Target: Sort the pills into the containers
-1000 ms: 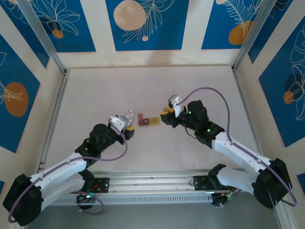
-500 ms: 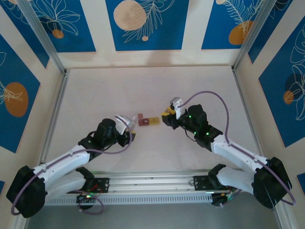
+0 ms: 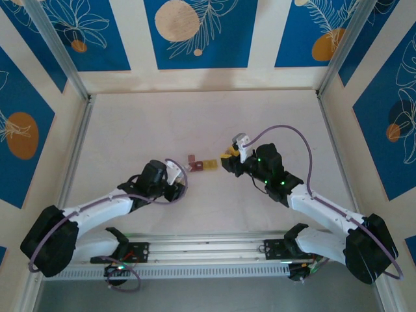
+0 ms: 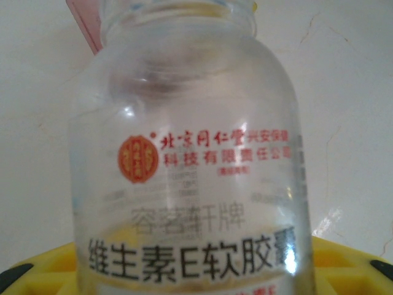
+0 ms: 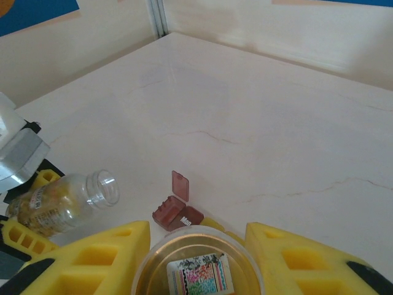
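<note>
My left gripper [image 3: 177, 182] is shut on a clear pill bottle [image 4: 190, 160] with red and black print. The bottle lies tipped, its open mouth [image 5: 107, 184] toward the containers. Yellow pills [image 5: 35, 208] sit in its lower part. The dark red container [image 3: 194, 163] has its lid [image 5: 180, 185] standing open; the yellow container [image 3: 209, 166] joins it on the right. My right gripper [image 3: 225, 160] is just right of the containers, shut on a round gold bottle cap [image 5: 198, 265] with a colourful sticker. The cap hides most of the yellow container [image 5: 216, 224].
The pale tabletop [image 3: 195, 123] is bare around the containers. Metal rails [image 3: 73, 156] and patterned blue and cream walls [image 3: 195, 32] close it in on three sides. The two arms come in from the near edge, one on each side of the containers.
My left arm has lowered and turned, tipping the bottle down with its mouth toward the dark red container. The right gripper with the cap has shifted only slightly.
</note>
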Action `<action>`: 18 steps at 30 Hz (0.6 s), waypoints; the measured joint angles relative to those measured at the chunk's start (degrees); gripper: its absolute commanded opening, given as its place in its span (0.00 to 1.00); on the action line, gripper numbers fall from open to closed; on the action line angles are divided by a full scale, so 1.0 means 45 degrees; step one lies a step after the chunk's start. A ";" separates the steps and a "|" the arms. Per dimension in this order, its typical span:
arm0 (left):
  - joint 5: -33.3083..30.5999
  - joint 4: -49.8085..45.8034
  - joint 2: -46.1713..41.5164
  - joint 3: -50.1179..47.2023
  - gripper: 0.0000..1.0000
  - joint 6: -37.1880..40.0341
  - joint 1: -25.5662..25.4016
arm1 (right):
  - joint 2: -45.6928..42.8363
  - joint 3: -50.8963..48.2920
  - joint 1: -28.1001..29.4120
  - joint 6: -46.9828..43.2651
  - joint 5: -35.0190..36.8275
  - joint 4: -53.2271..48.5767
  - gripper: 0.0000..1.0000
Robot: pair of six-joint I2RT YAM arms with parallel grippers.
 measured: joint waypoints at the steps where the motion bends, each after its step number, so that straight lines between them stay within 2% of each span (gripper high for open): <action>1: 0.0000 0.0078 0.0131 0.0024 0.00 0.0000 0.0000 | 0.0000 0.0000 0.0000 0.0010 0.0000 0.0000 0.00; 8: -0.0005 0.0262 0.1375 0.0607 0.00 -0.0005 0.0000 | 0.0000 0.0000 0.0000 0.0010 0.0015 0.0010 0.00; 18: -0.0185 -0.0165 0.2040 0.1209 0.00 -0.0005 0.0000 | 0.0000 0.0000 0.0000 0.0015 0.0044 0.0000 0.00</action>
